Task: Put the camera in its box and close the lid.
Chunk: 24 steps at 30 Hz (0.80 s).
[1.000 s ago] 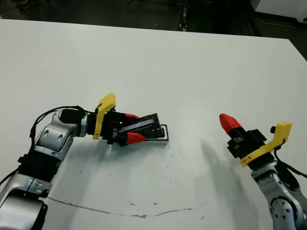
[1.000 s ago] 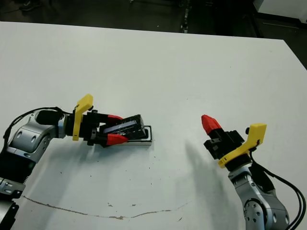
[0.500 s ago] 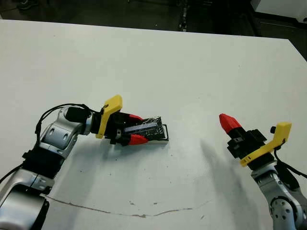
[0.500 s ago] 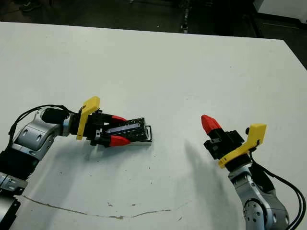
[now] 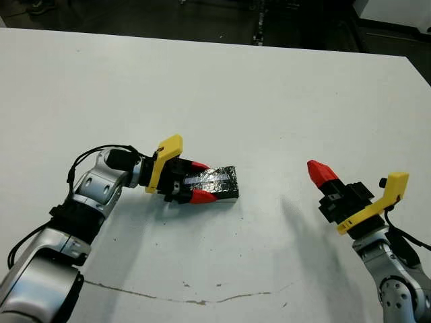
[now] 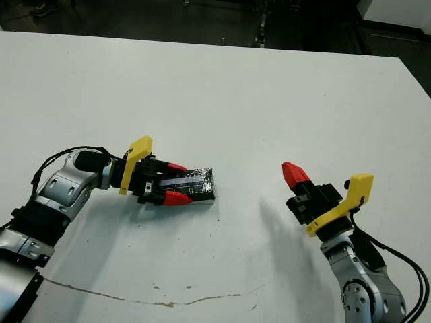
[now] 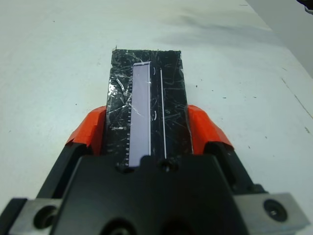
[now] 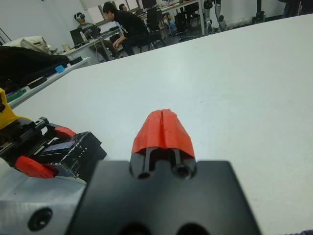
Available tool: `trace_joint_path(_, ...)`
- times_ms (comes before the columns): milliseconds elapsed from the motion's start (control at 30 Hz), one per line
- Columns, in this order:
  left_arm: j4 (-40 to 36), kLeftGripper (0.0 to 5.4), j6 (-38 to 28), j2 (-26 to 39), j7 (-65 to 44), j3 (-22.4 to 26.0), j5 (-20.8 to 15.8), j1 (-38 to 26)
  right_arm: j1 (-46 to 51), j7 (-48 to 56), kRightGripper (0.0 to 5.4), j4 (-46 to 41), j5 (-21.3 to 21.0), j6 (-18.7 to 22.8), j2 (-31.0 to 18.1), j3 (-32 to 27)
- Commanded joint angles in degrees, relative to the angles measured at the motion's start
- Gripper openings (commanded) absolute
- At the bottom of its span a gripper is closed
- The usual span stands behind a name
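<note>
Lid [image 5: 217, 182] lies flat over the box near table [image 5: 222, 87] centre-left, glossy top up. Left gripper [image 5: 196, 180] grips lid at its near end, one red finger on each long edge. Right gripper [image 5: 322, 173] off to the right, fingers pressed together, holding nothing.

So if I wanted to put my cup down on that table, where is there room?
Almost anywhere. The whole far half of the table is bare, and so is the stretch between the lid and the right hand. The only crowded spot is at the left hand, which grips the lid.
</note>
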Motion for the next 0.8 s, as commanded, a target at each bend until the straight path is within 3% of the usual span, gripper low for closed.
trace_joint_path(33, 1.47, 3.16, -0.41, -4.28, 0.28, -4.43, 2.89, 2.16, 0.57, 0.37, 0.0, 0.31, 0.0, -0.07, -0.65, -0.05)
trace_joint_path(400, 2.03, 3.16, -1.1, -5.45, 0.83, -5.24, 4.82, 1.9, 0.45, -0.26, 0.0, -0.03, 0.06, 0.72, -0.82, -0.14)
trace_joint_path(733, -2.36, 3.16, 6.61, -4.65, 4.82, -5.58, 6.78, 1.87, 0.36, -0.27, 0.0, -0.18, 0.47, 0.83, -1.0, -0.05)
trace_joint_path(800, -2.7, 3.52, 6.38, -4.59, 5.23, -5.38, 7.18, 1.99, 0.3, 0.12, 0.0, 0.07, 0.49, 0.59, -1.09, -0.07)
